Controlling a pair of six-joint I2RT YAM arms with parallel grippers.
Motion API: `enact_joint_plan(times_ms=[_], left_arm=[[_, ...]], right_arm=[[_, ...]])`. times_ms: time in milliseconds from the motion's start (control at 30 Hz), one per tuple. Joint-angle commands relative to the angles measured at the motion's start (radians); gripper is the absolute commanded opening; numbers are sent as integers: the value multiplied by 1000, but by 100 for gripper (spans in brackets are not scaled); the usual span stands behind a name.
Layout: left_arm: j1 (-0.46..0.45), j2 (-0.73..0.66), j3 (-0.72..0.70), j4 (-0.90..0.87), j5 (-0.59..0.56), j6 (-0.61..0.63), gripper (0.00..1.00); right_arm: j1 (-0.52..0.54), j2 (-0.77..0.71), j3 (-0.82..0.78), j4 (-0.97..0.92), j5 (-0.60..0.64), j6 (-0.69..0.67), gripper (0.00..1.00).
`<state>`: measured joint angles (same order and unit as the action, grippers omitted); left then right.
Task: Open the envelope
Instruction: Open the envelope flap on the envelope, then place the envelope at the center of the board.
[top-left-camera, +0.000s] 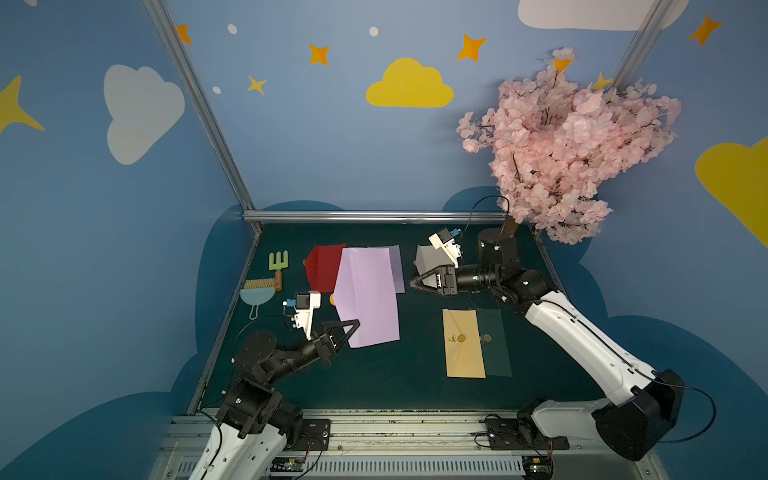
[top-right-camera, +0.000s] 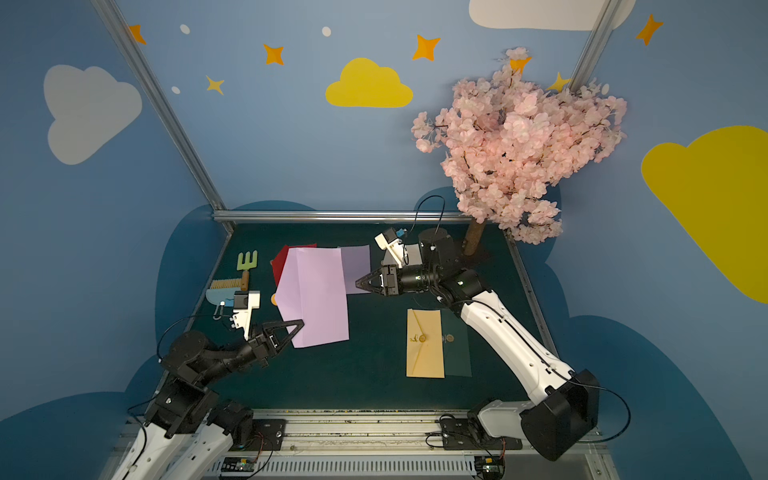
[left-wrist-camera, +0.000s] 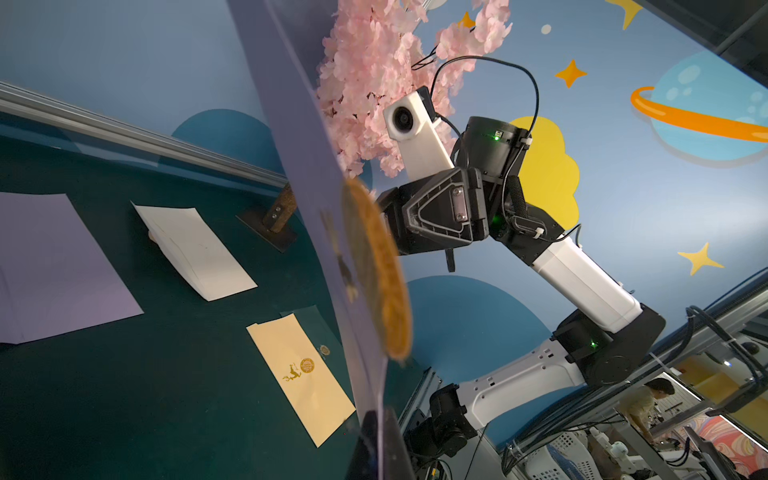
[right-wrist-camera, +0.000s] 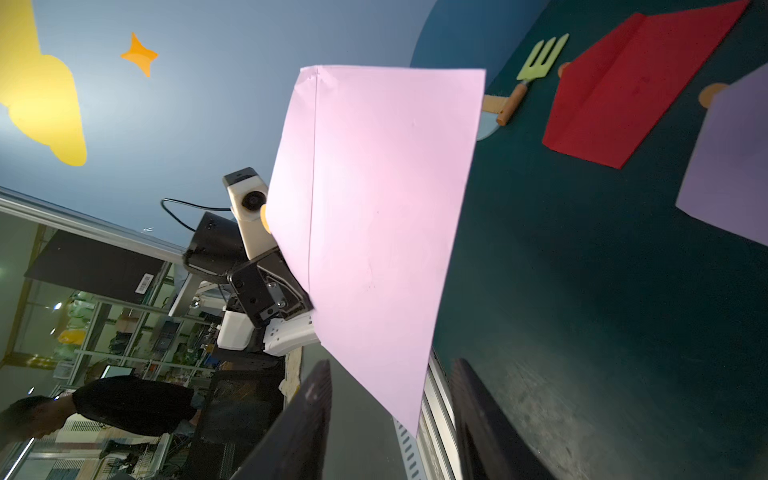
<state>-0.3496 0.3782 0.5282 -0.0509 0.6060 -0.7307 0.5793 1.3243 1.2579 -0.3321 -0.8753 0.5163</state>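
Left gripper (top-left-camera: 354, 328) clamps a corner of the lilac envelope (top-left-camera: 368, 297) — right gripper (top-left-camera: 412, 284), jaws apart, hangs just beside it.

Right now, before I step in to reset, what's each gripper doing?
Left gripper: closed, holding the lilac envelope by a corner.
Right gripper: open, holding nothing.

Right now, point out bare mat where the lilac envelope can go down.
Bare: the near mat between the left gripper and the yellow envelope, down to the rail. Crowded: far left, where fork, brush and red envelope lie close.
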Motion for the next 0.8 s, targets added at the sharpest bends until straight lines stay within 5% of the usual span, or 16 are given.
enact_joint_plan(times_ms=[0, 300, 467, 767], left_arm=[[39, 16, -21, 91, 109, -48, 3], [278, 233, -185, 780, 482, -505, 3], [323, 286, -171, 880, 567, -589, 3], [325, 220, -137, 791, 580, -563, 3]], right_arm=[[-4, 16, -22, -49, 21, -29, 48], [-5, -23, -180, 289, -156, 84, 50], [-4, -25, -229, 439, -182, 165, 49], [-1, 85, -244, 678, -196, 329, 47]])
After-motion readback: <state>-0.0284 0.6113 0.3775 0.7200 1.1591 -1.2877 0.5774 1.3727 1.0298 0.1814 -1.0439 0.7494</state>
